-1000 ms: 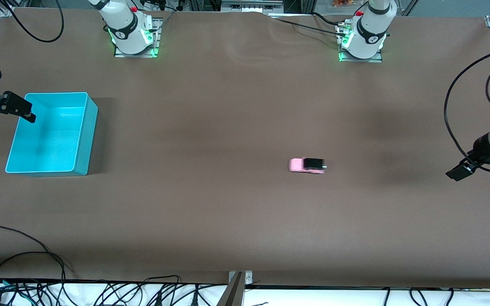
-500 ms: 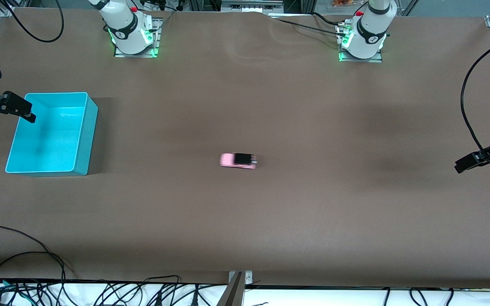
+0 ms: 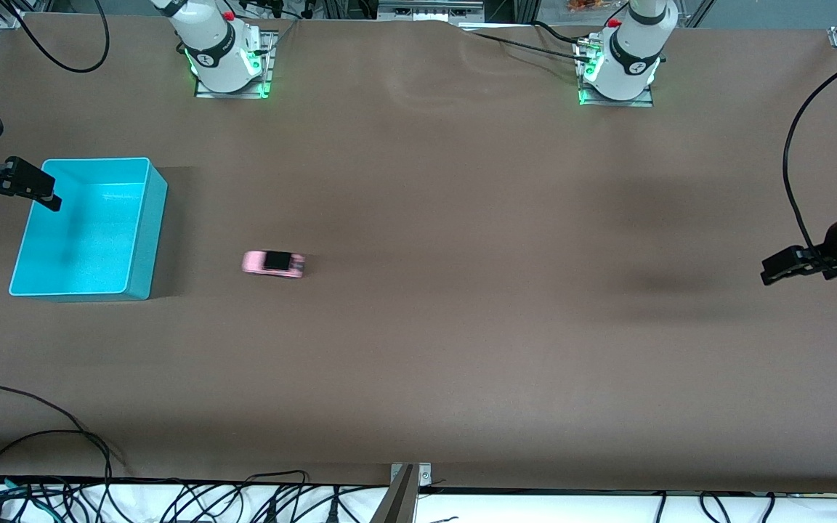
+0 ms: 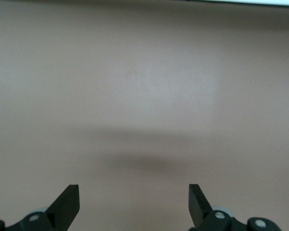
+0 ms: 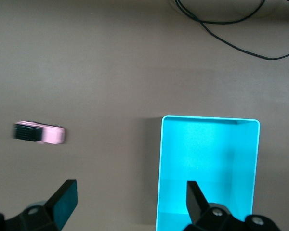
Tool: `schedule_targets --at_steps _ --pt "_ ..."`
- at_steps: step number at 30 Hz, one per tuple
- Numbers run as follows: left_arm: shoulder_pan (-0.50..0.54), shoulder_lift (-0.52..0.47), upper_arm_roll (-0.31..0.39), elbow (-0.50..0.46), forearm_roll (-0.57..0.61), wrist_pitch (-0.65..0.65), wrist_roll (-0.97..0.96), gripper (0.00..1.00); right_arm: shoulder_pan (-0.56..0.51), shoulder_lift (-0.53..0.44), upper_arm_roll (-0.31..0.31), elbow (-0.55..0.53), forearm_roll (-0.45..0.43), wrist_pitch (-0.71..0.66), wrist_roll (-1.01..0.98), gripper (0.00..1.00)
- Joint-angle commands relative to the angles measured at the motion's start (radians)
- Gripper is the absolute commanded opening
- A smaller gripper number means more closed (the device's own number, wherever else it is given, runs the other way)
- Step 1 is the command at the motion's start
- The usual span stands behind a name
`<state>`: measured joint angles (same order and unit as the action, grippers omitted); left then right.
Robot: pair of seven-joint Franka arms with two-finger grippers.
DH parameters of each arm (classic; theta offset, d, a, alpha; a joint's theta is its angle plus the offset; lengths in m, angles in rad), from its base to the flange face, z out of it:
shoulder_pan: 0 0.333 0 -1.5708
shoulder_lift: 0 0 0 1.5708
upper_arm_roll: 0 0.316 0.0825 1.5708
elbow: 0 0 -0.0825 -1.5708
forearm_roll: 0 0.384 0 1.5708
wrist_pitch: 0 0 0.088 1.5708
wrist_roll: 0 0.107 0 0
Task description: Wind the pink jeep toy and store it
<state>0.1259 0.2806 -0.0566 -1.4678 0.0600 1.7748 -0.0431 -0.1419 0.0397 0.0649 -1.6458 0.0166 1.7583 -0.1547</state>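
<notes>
Both claws gape empty; pink jeep toy [image 3: 274,263] lies lengthwise, nose toward turquoise bin [image 3: 144,240].

White arms [image 3: 219,43] — green-lit bases, black cables, black grippers.

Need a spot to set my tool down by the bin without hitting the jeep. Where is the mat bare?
Bare mat runs from the pink jeep toy to the left tool, open at its arm's end. Only the narrow strip between the jeep and the turquoise bin is tight; the right tool, open, hangs over the bin's rim.
</notes>
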Motion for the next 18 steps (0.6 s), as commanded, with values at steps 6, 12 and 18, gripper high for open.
schedule_targets --at_steps 6,12,18 --pt "0.008 -0.031 -0.002 -0.016 -0.023 -0.04 0.034 1.0 -0.002 0.006 0.003 0.017 0.011 0.0 0.0 1.0" --pt "0.009 -0.037 -0.002 -0.016 -0.023 -0.044 0.032 1.0 -0.002 0.006 0.003 0.017 0.011 0.0 0.001 1.0" --pt "0.009 -0.037 -0.002 -0.016 -0.023 -0.046 0.034 1.0 0.008 0.018 0.009 0.015 0.005 -0.002 0.0 1.0"
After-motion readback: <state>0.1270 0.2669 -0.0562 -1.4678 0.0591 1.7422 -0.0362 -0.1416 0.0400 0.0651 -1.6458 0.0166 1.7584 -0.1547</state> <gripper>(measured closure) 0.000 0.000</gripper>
